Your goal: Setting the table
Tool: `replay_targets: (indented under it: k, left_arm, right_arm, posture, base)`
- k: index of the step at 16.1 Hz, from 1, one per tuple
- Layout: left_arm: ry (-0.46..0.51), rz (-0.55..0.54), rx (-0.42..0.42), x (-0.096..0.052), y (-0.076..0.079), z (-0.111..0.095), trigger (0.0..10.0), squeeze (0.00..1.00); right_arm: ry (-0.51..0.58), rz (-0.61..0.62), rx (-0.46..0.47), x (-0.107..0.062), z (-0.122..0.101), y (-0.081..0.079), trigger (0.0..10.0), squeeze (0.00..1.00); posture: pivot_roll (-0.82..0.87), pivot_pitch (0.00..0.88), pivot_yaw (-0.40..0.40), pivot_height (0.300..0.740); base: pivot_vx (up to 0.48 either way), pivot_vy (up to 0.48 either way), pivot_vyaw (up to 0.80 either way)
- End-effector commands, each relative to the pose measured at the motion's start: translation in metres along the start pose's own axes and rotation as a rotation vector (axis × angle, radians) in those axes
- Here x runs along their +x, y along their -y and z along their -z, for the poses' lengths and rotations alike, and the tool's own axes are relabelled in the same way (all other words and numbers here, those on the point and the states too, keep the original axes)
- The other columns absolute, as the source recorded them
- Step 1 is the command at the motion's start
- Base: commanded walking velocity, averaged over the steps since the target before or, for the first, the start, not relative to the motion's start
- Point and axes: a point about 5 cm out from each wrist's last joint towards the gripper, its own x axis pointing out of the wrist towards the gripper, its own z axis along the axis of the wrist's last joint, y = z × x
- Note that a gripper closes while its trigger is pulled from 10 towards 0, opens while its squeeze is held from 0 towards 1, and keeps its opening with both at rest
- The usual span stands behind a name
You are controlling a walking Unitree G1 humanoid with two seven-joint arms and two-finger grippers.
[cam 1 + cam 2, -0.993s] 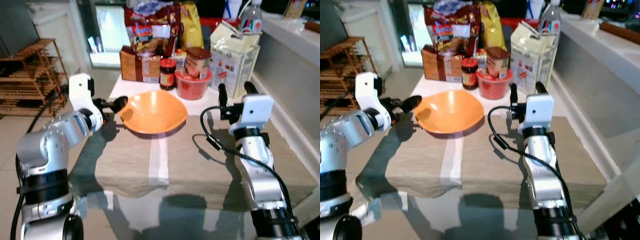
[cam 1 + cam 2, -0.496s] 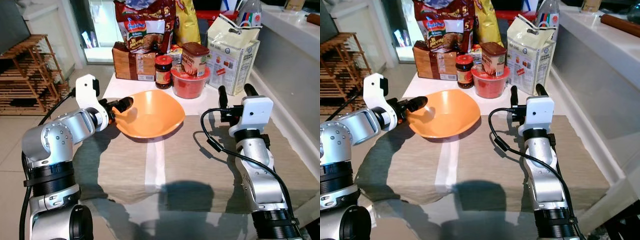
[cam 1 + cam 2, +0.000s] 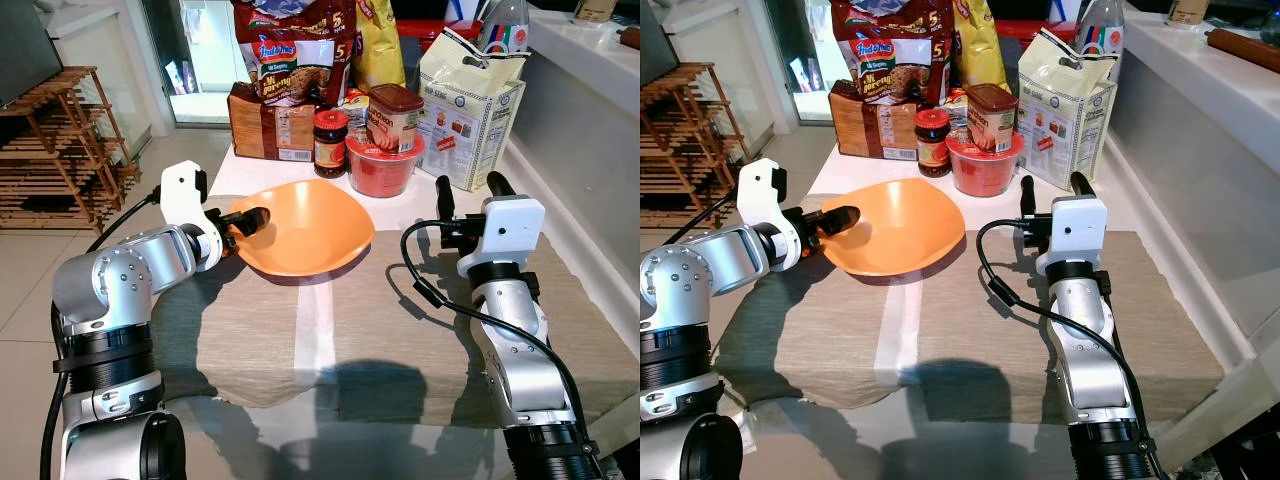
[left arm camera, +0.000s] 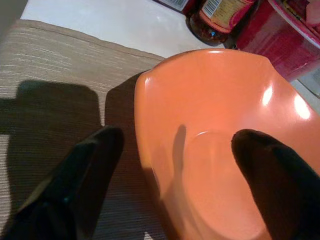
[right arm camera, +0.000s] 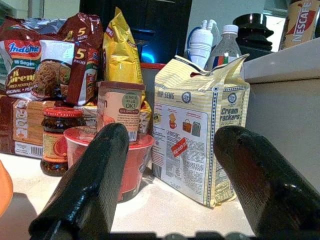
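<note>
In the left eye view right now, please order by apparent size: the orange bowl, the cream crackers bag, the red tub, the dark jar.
1. orange bowl
2. cream crackers bag, though it stands farther from the camera
3. red tub
4. dark jar

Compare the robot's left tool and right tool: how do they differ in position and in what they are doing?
The left tool straddles the rim of the orange bowl, one finger inside and one outside; the right tool holds nothing. The left tool reaches sideways over the beige placemat; the right tool points forward toward the cracker bag. Both are black, two-fingered and open.
</note>
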Motion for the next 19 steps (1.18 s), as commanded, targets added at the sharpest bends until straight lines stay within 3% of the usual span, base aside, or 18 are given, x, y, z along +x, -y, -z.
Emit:
replay_targets:
  k: [1,12,16,18,19]
  left_arm:
    - [-0.03,-0.026,0.005,0.001,-0.005,0.005,0.0,0.0]
    - [-0.092,-0.024,0.065,0.002,-0.007,0.014,0.0,0.0]
    - [-0.069,-0.015,0.195,0.002,-0.007,0.019,0.0,0.0]
    - [0.024,-0.021,0.279,0.001,-0.008,0.015,0.0,0.0]
    - [0.026,-0.021,0.283,0.001,-0.009,0.015,0.0,0.0]
  right_arm:
    - [0.005,-0.001,0.0,0.0,-0.003,0.001,10.0,0.0]
    - [-0.012,-0.004,0.005,-0.004,0.0,0.0,10.0,0.0]
    - [-0.023,-0.008,0.007,-0.006,0.002,-0.002,10.0,0.0]
    - [-0.031,-0.012,0.01,-0.007,0.004,-0.003,10.0,0.0]
    - [-0.032,-0.012,0.01,-0.007,0.004,-0.003,10.0,0.0]
  posture:
    - [0.0,0.0,0.034,0.74]
    - [0.0,0.0,0.041,0.74]
    - [0.01,0.0,0.041,0.74]
    - [0.01,0.0,0.039,0.74]
    - [0.01,0.0,0.039,0.74]
  base:
    - [0.0,0.0,0.0]
    - [0.0,0.0,0.0]
    - [0.0,0.0,0.0]
    - [0.0,0.0,0.0]
    - [0.0,0.0,0.0]
